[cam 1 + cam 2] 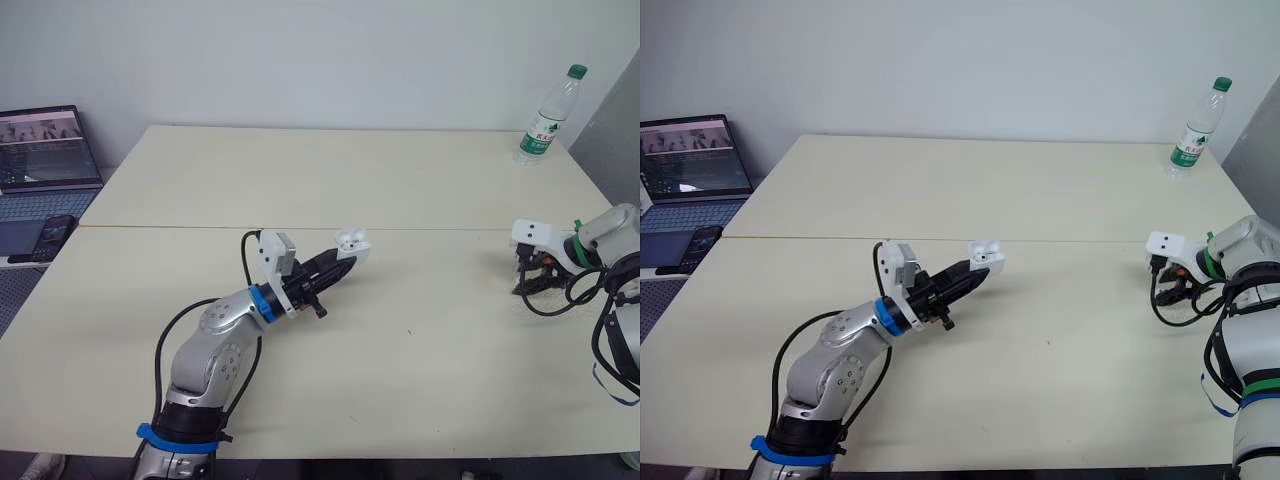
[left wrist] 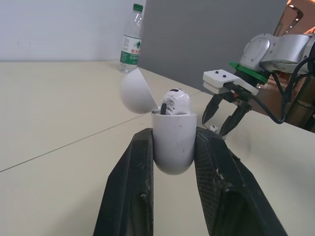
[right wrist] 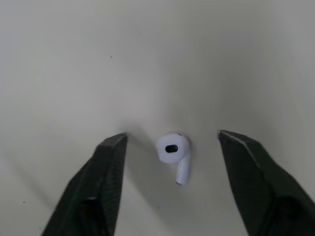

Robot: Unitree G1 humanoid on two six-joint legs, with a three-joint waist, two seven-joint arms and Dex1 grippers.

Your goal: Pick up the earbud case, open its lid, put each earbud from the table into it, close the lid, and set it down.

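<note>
1. Right gripper (image 1: 536,282) is wide open, with one finger on each side of the earbud (image 3: 173,153) on the table (image 3: 74,59).
2. Its stem lies crossways to the squeeze.
3. Left gripper (image 1: 338,264) holds the open earbud case (image 2: 173,147) well left of the earbud; it seems half full.

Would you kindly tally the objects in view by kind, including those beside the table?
Earbuds: 2, the seated earbud and the loose earbud
Earbud case: 1
Water bottle: 1
Laptop: 1
Phone: 1
Total: 6
</note>
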